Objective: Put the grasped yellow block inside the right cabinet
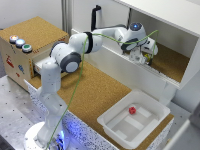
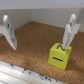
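At about nine o'clock in the exterior view stands a cork-covered box [image 1: 31,50], with three coloured buttons [image 1: 19,43] in a row on its top near the front edge and a drawer part-way out of its side. Just to the right of it the white Panda arm [image 1: 67,55] rises from its base at roughly seven o'clock, bends at a grey-capped elbow near the middle, and reaches toward two o'clock, with a thin green cable [image 1: 75,95] trailing down from it across the cork-brown table [image 1: 100,92]. Lower, at about five o'clock, a white plastic tub [image 1: 132,120] sits on the table edge with a small red block [image 1: 132,110] lying in it. At about two o'clock is the right cabinet [image 1: 172,62], its white walls and cork floor open to the camera, and the arm's wrist is inside that opening with the gripper [image 1: 142,57] low over the cabinet floor. In the wrist view the gripper [image 2: 40,35] has its two pale fingers [image 2: 9,34] spread wide apart, and nothing is pinched between them. The yellow block [image 2: 60,54] rests on the cork floor of the right cabinet [image 2: 35,12], at about four o'clock from the middle of that view, directly beneath the tip of one finger; whether that tip touches the top of the block cannot be told. The other finger stands well apart from it. A black mark shows on the block's upper face and another on its front face.
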`<move>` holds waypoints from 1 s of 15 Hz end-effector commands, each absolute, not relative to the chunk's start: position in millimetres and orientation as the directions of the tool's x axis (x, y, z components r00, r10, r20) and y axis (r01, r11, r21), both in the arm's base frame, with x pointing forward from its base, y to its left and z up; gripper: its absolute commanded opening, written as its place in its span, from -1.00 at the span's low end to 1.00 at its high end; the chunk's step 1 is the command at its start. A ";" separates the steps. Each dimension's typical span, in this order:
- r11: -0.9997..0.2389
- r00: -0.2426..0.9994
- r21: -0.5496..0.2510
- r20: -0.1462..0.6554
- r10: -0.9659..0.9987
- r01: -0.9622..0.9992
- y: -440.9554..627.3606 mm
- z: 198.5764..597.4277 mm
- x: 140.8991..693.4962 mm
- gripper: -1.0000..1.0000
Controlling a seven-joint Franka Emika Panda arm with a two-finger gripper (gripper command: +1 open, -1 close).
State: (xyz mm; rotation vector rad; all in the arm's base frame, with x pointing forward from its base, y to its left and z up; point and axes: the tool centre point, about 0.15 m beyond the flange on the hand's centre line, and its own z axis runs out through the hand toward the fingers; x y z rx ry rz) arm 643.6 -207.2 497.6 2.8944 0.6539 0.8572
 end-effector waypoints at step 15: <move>-0.928 0.789 0.266 0.496 0.363 0.260 -288.2 524.2 421.9 1.00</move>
